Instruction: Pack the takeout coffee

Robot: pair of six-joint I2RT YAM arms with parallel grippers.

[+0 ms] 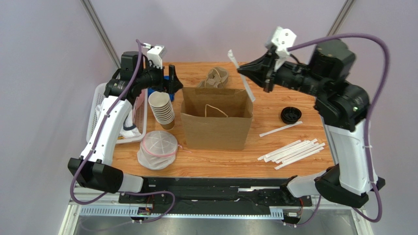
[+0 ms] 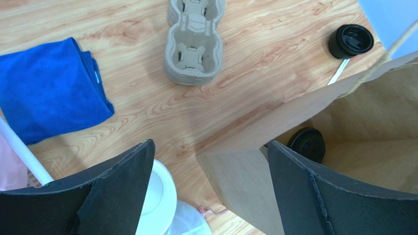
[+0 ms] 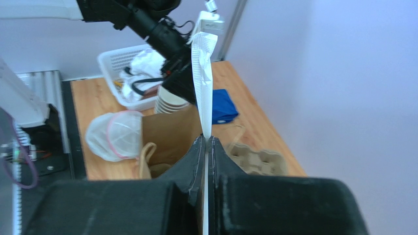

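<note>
Wooden table top (image 1: 274, 105), pale lilac walls behind.

Brown paper bag (image 1: 214, 128) stands upright and open at mid-table. In the left wrist view a round black lid shows down inside the bag. I take this as the coffee cup (image 2: 306, 143); only its lid is visible, the cup body is hidden by the bag wall.

Left gripper (image 2: 210, 147): jaws wide apart, nothing between them. It hangs over the bag's left rear corner, just beside the stack of cups (image 1: 162, 110), which stands upright beside the bag's left side.

Right gripper (image 3: 206, 139): jaws pressed together, clamped on a white wrapped straw (image 3: 203, 73). The straw sticks out on both sides of the jaws, and the top view shows it held in the air above the bag's right rear corner, slanting.

Other items:
- cardboard cup carrier (image 2: 194, 41) flat on the table behind the bag
- blue cloth (image 2: 49, 88), folded, left of the carrier
- loose black lid (image 1: 291, 115) right of the bag, apart from it
- single straw (image 1: 280, 129) near that lid
- pile of wrapped straws (image 1: 294, 151) toward the near right
- white basket (image 1: 98, 98) at the left edge
- plastic-wrapped bundle (image 1: 158, 149) with a pink band, near left of the bag
</note>
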